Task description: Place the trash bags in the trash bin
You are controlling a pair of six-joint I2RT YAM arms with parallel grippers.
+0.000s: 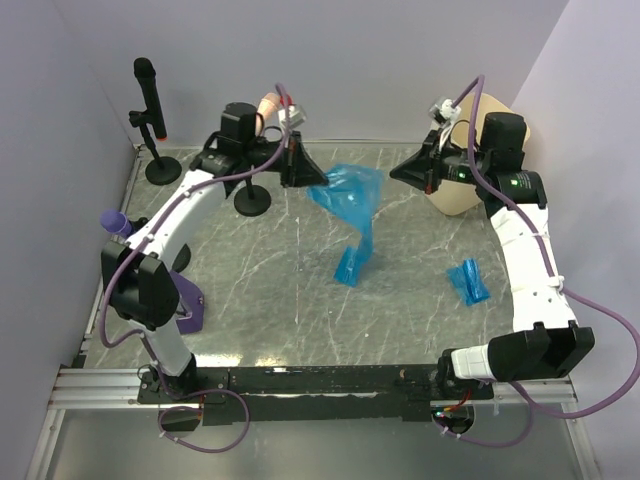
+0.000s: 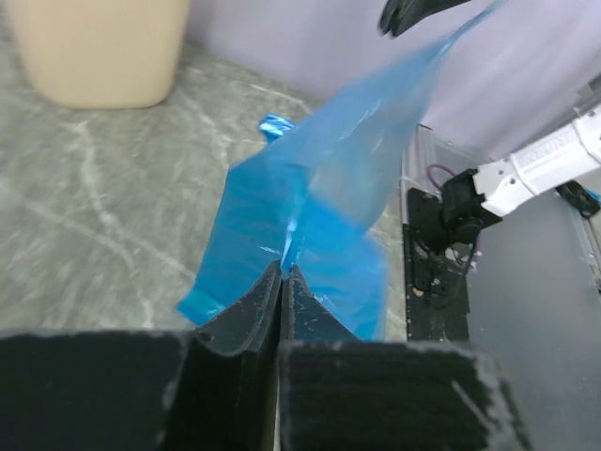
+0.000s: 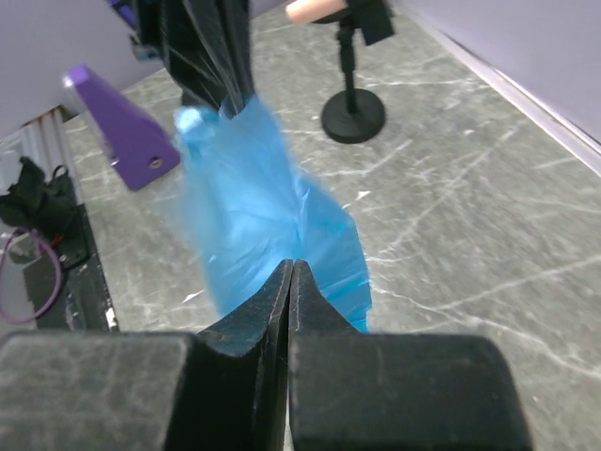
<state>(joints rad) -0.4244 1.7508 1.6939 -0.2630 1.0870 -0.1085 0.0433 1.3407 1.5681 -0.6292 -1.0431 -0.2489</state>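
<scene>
Bag [image 1: 352, 205] stretched in air, L fingers [image 2: 252, 315] clenched on it, R fingers shut but empty; bin [image 1: 458, 195] on desk [image 1: 260, 290] behind R arm [image 1: 520, 240]. Rec: hold L grip, move L arm over rim.

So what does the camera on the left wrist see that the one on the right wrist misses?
Only the left wrist view shows the trash bin, upright on the table at upper left, plus the right gripper at the top edge and the right arm at the side. Only the right wrist view shows a purple wedge, a black round-based stand and the left gripper pinching the blue trash bag. Both share that bag stretched ahead, the grey marbled table, and each camera's own fingers shut.
</scene>
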